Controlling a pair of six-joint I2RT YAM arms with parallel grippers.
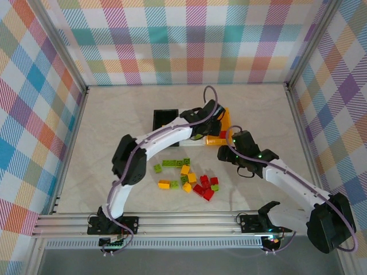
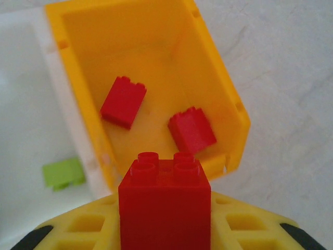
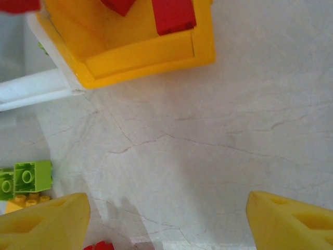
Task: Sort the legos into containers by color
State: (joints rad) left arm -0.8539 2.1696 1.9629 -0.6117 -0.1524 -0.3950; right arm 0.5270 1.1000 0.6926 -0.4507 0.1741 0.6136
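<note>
My left gripper [image 1: 211, 118] hovers over the orange bin [image 2: 230, 99], shut on a red lego [image 2: 165, 200] held studs-forward. Two more red legos [image 2: 123, 102] [image 2: 191, 130] lie inside that bin. Next to it stands the white bin [image 2: 21, 120] with a lime green lego [image 2: 63, 173] in it. The black bin [image 1: 166, 119] is to the left. My right gripper [image 3: 166, 224] is open over bare table just in front of the orange bin [image 3: 145, 57], nothing between its fingers [image 3: 44, 224]. Loose red, yellow and green legos [image 1: 184, 177] lie scattered mid-table.
In the right wrist view a green lego [image 3: 32, 177], a yellow one [image 3: 23, 200] and a red one [image 3: 99, 246] lie by the left finger. Metal frame rails [image 1: 172, 220] run along the near edge. Plaid walls enclose the table.
</note>
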